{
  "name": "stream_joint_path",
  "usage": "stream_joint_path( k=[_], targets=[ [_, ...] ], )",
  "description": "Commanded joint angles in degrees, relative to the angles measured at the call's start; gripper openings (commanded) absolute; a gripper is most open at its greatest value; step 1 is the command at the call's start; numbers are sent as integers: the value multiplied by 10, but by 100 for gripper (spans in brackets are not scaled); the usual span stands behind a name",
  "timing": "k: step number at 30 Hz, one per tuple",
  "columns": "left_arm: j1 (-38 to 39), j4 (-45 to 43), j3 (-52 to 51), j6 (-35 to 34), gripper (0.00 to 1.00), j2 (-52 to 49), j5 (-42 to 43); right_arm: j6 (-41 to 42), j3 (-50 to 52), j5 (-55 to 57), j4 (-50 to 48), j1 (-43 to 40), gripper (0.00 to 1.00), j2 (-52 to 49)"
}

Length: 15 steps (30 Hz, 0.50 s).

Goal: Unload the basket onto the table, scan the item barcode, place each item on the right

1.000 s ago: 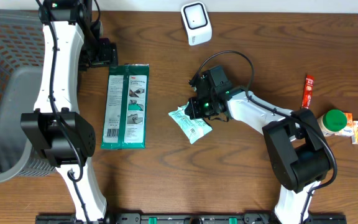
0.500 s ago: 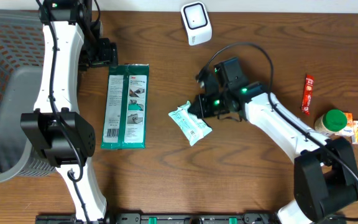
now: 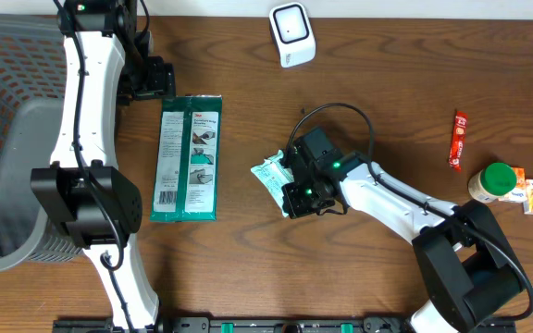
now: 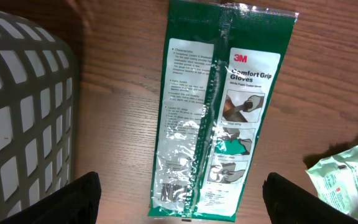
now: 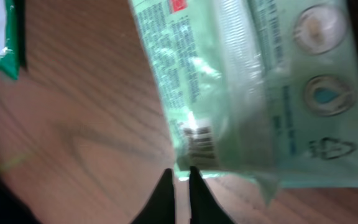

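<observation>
Swinging back from beside the packet, my right pincer (image 3: 292, 196) now sits over the lower end of the pale green packet (image 3: 268, 172). The packet lies on the table (image 3: 248, 277) where it was, well apart from the scanner (image 3: 291, 34). Seen from the wrist, my tips are clenched together at the packet's edge, just below the barcode (image 5: 199, 142), with nothing between them. My left pincer (image 4: 185, 199) hangs released above the glove pack (image 4: 222, 112), beside the basket (image 4: 23, 112).
</observation>
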State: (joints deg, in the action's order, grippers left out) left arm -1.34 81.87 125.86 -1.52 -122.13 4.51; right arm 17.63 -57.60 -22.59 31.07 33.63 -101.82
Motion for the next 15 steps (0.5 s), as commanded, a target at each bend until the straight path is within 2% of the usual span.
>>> stream_joint_path(
  k=[1, 8, 15],
  targets=[
    [-2, 1, -1, -1, 84, 16, -3, 12, 3, -4, -21, 2, 1, -5],
    [-2, 1, -1, -1, 84, 16, -3, 1, -2, -156, -64, -35, 1, -4],
    [-2, 1, -1, -1, 84, 16, -3, 1, 0, -124, -51, -78, 1, -4]
  ],
)
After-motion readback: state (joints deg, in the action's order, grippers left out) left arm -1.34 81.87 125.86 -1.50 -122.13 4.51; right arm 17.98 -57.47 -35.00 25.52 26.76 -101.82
